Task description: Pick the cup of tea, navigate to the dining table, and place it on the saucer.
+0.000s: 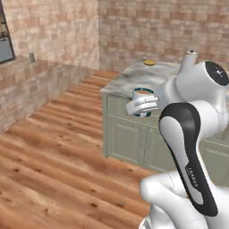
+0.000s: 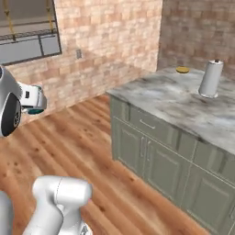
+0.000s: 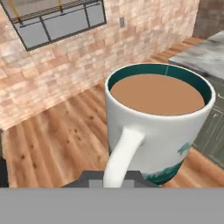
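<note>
Currently the pincer (image 1: 144,105) is clenched on the cup of tea (image 1: 142,95), carried upright above the wooden floor (image 1: 58,156) — just off the dining tabletop's (image 2: 179,103) near corner. Saucer (image 2: 182,70) sits at the far edge, near a white cylinder (image 2: 211,78).

A: What is the table (image 2: 183,108) like?
B: A long slab of grey-white marble over sage-green cabinets. It stands on a floor (image 1: 53,156) of reddish wood planks, close to the brick walls.
A: What lies on it?
B: A yellow saucer (image 2: 182,70) sits near the far edge. A tall white cylinder (image 2: 210,78) stands upright, nearer and to the right of the saucer, apart from it.
A: And from the left side?
B: The saucer (image 1: 149,63) shows at the far end of the top (image 1: 129,78), and the cylinder (image 1: 189,60) pokes up beyond the arm.
</note>
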You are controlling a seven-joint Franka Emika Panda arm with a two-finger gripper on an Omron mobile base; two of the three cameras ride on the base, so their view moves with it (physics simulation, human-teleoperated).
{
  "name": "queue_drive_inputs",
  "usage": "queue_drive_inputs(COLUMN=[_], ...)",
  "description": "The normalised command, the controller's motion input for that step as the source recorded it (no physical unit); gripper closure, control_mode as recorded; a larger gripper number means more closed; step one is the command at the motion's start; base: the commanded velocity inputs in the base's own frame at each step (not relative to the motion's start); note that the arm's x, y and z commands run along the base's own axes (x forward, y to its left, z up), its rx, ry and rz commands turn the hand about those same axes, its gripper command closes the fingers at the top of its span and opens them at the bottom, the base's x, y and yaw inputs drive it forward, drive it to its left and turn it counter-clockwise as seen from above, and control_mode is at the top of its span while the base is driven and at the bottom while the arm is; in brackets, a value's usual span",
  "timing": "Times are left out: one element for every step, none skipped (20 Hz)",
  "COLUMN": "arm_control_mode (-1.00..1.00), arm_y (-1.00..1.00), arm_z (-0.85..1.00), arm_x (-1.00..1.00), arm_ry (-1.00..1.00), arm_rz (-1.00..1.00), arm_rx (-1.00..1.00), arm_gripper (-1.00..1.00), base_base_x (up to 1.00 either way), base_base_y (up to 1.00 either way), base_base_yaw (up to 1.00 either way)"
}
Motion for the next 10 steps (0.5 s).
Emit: queue_drive_inputs(arm_control_mode=[1.00,1.00,1.00,1.00,1.00,1.00,1.00,1.00,1.00,1.00], arm_y=[0.00,0.00,0.00,0.00,0.00,0.00,0.00,0.00,0.00,0.00], arm_z=[0.00,0.00,0.00,0.00,0.00,0.00,0.00,0.00,0.00,0.00], arm_x=[0.00,0.00,0.00,0.00,0.00,0.00,0.00,0.00,0.00,0.00], arm_ry=[0.00,0.00,0.00,0.00,0.00,0.00,0.00,0.00,0.00,0.00], arm_rz=[0.00,0.00,0.00,0.00,0.00,0.00,0.00,0.00,0.00,0.00], arm_rx=[0.00,0.00,0.00,0.00,0.00,0.00,0.00,0.00,0.00,0.00], arm_gripper=[1.00,1.00,1.00,1.00,1.00,1.00,1.00,1.00,1.00,1.00], base_base_x=[0.00,0.00,0.00,0.00,0.00,0.09,0.41,0.65,0.61,0.64], base_base_y=[0.15,0.14,0.14,0.16,0.19,0.29,0.48,0.74,1.00,1.00], base_base_yaw=[-1.00,-1.00,-1.00,-1.00,-1.00,-0.96,-0.88,-0.74,-0.50,-0.37])
